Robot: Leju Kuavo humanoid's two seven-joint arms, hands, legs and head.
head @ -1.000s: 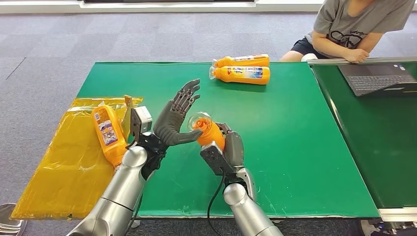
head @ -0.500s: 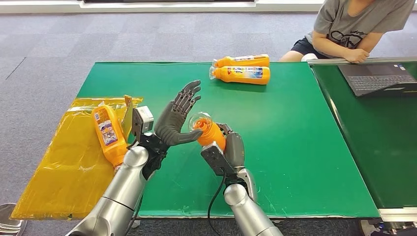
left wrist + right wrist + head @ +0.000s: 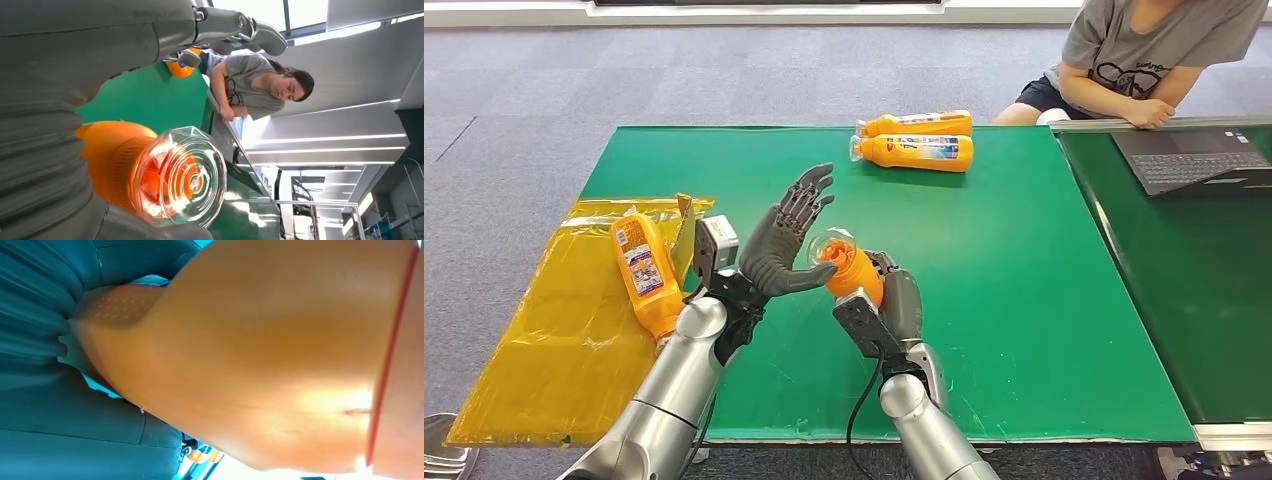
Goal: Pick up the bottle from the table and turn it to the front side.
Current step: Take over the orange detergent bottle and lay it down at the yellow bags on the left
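your right hand (image 3: 894,300) grips the orange bottle (image 3: 849,268) above the green counter (image 3: 1024,300), lifted clear of it, with the clear cap end tipped toward your left hand (image 3: 782,245). in the right wrist view the bottle's body (image 3: 280,355) sits tight against the palm, so the hold looks secure. the left hand holds nothing: its fingers (image 3: 809,195) are spread and raised, and the thumb lies just beside the cap, which looms large in the left wrist view (image 3: 180,180); whether it actually touches, you cannot tell.

the step in hand looks like a handover, with the left hand ready to help. bring the left palm in squarely on the cap end before you loosen anything on the right, and roll the bottle about its long axis in small amounts. the plastic is smooth and rounded, so it may slip if both hands ease at once. check the label side from the head view before you stop.

stay over the middle of the counter, well apart from the two bottles (image 3: 914,145) lying at the far edge and the one on the yellow sheet (image 3: 554,340) to your left.
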